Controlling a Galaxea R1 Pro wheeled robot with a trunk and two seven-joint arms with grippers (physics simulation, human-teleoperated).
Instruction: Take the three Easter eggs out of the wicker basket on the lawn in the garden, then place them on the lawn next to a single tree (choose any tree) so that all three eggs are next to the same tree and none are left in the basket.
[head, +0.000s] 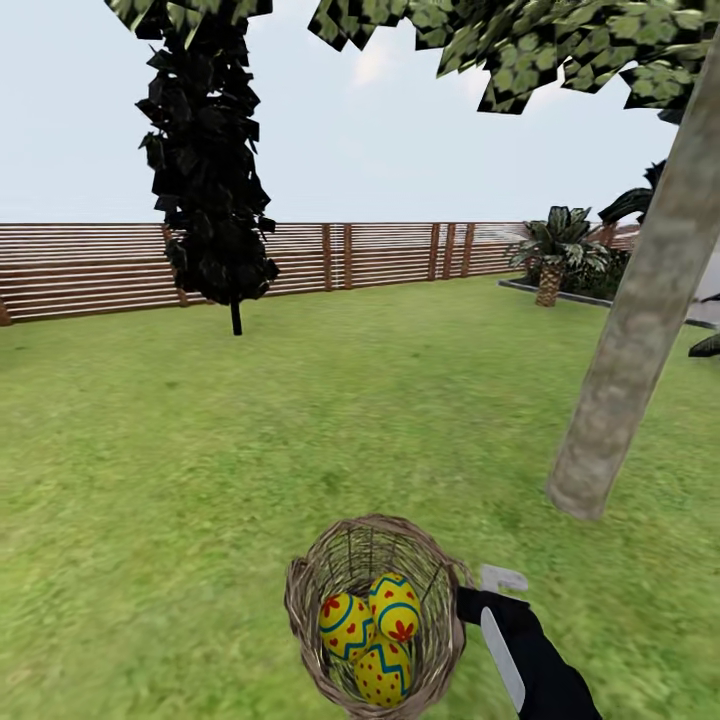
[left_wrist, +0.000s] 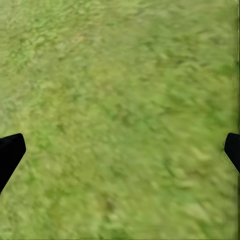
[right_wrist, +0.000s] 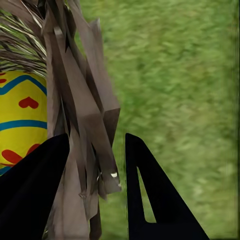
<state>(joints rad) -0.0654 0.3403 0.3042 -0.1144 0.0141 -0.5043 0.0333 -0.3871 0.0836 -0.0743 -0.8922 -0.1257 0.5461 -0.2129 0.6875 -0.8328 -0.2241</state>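
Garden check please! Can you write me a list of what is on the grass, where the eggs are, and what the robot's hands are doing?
Surface: the lawn is green, mottled grass.
Job's things: three Easter eggs lie together inside the wicker basket; the pale tree trunk leans up from the grass to the basket's right and further off.
Clutter: nothing seen.
Grippers: the right gripper has its jaws on either side of the basket's wall, one inside, one outside; the left gripper is wide open over bare grass.
Cables: nothing seen.
Surroundings: a brown slat fence, a dark narrow tree and a palm-like plant at the back.
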